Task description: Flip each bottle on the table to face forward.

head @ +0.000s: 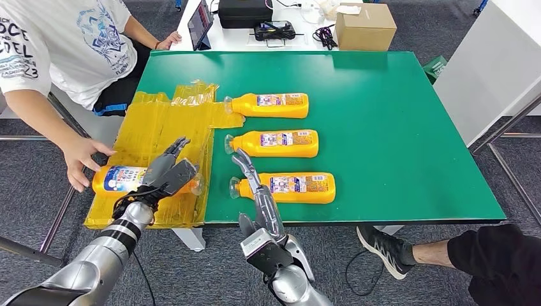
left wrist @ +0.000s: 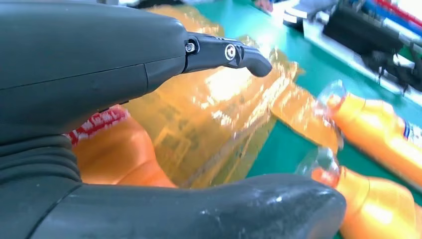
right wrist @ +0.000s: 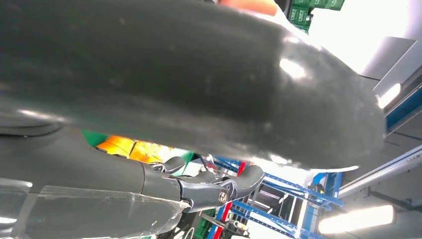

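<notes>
From the head view I see three orange bottles in a column mid-frame on the green counter [head: 395, 127] — top bottle [head: 271, 105], middle bottle [head: 275, 143], bottom bottle [head: 287, 188]. A fourth bottle [head: 124, 178] lies lower left on the yellow sheet [head: 159, 134], where my left robot hand [head: 167, 173] moves above it, open. A person's hand [head: 81, 159] touches its base. My right robot hand [head: 255, 185] is released, fingers extended beside the bottom bottle's cap. The left wrist view shows the fourth bottle's red label edge — blurred.
</notes>
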